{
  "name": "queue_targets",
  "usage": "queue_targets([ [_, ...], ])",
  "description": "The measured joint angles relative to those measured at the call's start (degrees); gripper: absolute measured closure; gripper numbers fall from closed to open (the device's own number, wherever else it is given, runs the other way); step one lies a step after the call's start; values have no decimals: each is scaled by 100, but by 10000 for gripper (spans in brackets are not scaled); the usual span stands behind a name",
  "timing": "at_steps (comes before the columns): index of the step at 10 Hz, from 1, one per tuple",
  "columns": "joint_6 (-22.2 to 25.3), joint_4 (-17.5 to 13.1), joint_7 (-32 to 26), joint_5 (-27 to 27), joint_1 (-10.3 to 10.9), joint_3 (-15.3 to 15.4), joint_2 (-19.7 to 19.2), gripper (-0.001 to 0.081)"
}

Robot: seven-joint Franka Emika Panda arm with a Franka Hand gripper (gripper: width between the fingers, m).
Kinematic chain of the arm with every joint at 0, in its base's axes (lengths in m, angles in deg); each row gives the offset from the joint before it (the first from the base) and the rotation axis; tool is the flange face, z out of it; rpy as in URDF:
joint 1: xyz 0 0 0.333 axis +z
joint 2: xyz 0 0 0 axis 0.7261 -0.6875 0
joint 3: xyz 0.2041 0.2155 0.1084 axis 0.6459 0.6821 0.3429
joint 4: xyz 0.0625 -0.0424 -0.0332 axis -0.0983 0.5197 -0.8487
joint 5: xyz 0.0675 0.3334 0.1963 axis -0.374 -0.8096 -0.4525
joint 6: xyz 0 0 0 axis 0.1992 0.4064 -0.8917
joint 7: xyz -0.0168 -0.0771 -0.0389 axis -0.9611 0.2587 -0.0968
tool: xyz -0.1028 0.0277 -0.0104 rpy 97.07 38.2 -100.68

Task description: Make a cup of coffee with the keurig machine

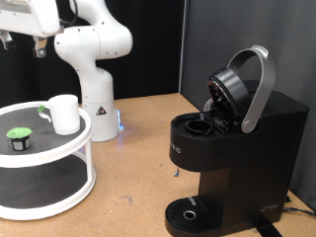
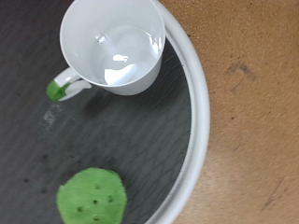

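Observation:
The white cup (image 1: 65,114) stands upright on the top tier of a round white stand (image 1: 69,148) at the exterior view's left. In the wrist view the cup (image 2: 117,47) is empty, with a green mark on its handle. A small dark pod with a green top (image 1: 19,138) sits on the same tier beside the cup, and also shows in the wrist view (image 2: 92,198). The black keurig machine (image 1: 232,148) stands at the right with its lid raised and its pod chamber open. My gripper (image 1: 38,47) hangs high above the stand, holding nothing. Its fingers do not show in the wrist view.
The white robot base (image 1: 96,104) stands behind the stand on the brown tabletop (image 1: 133,168). The stand has a dark mat on each tier and a raised white rim (image 2: 192,121). A round drip tray (image 1: 190,212) sits at the machine's foot.

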Motion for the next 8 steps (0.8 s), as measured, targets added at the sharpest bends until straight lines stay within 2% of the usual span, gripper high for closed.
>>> queue_targets([
  [2, -34, 111, -1107, -48, 122, -205, 68, 1],
  [3, -55, 174, -1459, -49, 145, -289, 69, 1],
  [4, -134, 260, -1643, -19, 145, -343, 66, 1],
  [8, -746, 724, -1677, 276, 90, -492, -33, 1],
])
